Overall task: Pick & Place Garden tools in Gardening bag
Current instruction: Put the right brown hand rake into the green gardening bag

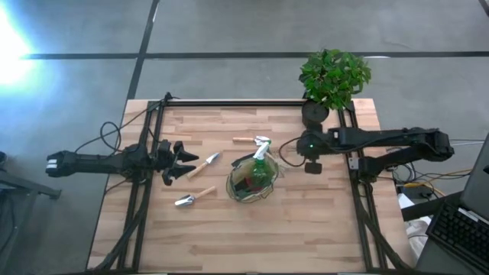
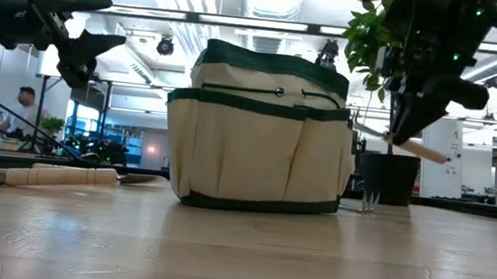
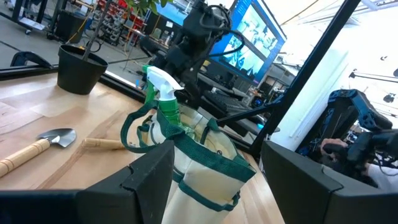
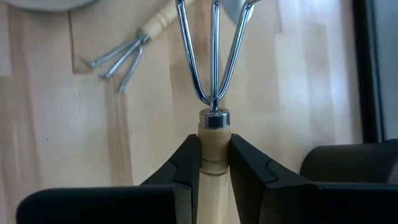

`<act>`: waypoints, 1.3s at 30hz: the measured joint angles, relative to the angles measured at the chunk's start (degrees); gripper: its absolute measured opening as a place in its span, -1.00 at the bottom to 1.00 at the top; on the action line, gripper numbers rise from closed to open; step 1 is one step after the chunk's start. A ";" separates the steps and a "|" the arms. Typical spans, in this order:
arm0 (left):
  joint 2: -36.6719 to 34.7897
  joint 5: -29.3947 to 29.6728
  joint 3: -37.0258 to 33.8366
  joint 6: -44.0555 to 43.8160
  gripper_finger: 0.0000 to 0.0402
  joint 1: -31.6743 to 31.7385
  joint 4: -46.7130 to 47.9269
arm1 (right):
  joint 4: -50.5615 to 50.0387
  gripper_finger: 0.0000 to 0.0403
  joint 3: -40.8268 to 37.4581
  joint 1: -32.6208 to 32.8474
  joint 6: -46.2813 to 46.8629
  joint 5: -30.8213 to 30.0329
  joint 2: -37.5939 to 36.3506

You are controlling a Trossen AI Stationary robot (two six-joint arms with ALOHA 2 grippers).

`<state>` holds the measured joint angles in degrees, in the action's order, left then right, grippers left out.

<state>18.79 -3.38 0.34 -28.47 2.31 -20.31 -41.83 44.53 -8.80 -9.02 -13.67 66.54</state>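
Note:
The olive-and-cream gardening bag (image 1: 250, 180) stands mid-table with a green spray bottle (image 1: 262, 147) in it. My right gripper (image 1: 312, 163) hovers to the bag's right, shut on a three-pronged fork (image 4: 214, 74) with a wooden handle. A second fork (image 4: 121, 57) lies flat on the table by the bag. Two trowels (image 1: 203, 166) (image 1: 194, 198) lie flat left of the bag. My left gripper (image 1: 174, 162) is open and empty above the table's left part, beside the trowels, and faces the bag (image 3: 199, 168). My right gripper pinches the fork's wooden handle between its two fingers, at the head end just behind the metal collar (image 4: 214, 142). The fingers come from above and lie across the handle. The fork is lifted clear of the table, a little off level, with its free handle end (image 2: 430, 154) sticking out.
A potted green plant (image 1: 334, 76) in a black pot (image 1: 315, 113) stands at the far right, just behind my right gripper. Bare wooden table lies in front of the bag. People show in the room beyond the table.

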 joint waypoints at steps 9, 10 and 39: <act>0.00 0.00 0.00 -0.02 0.22 0.00 0.00 | 0.17 -0.75 0.04 0.00 1.18 0.02 -5.94; 0.02 0.00 0.00 0.00 0.22 0.02 0.01 | 0.25 -0.75 0.04 0.00 1.21 0.02 -6.41; 0.02 0.00 0.00 0.00 0.22 0.02 0.02 | 19.05 -0.75 0.04 7.84 0.08 10.79 -11.45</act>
<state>18.81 -3.38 0.34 -28.48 2.33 -20.29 -22.78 44.58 -0.96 -8.94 -2.88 55.09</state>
